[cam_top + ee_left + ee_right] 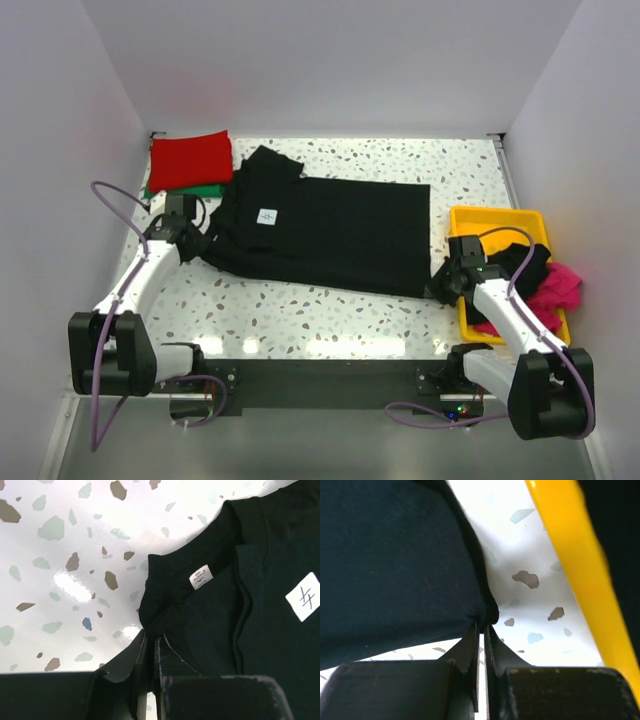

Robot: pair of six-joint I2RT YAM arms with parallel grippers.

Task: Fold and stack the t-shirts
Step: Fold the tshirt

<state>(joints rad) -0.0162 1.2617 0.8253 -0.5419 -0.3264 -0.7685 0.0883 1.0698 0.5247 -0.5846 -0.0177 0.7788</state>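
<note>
Between the two end effectors, a black shirt (330, 235) lies spread flat across the middle of the worktop (300, 310). Its neck is toward the left end effector and its hem toward the right one.

The left end effector (151, 639) is closed tight on a fold of cloth at the collar edge, its fingers pressed together with only fabric between them. Just beyond its tips sits the small white neck label (201, 578). Further out to the right, a white square tag (304, 596) with a dark mark lies on the shirt's body.

The right end effector (481, 630) is pinched narrow on the shirt's near hem corner, the cloth bunched at its tips. On its outer side runs the wall of a yellow tray (575, 555), parted from the shirt corner by a strip of bare speckled worktop. In the tray, beyond and to the right of that end effector, a pink shirt (560, 285) lies crumpled, with a second black shirt (525, 262) draped across the tray's middle.

Beyond the left end effector, at the far left corner, a folded red shirt (190, 160) rests on a green shirt (195, 190), of which only an edge shows. The spread shirt's far sleeve (272, 162) lies near this pile.
</note>
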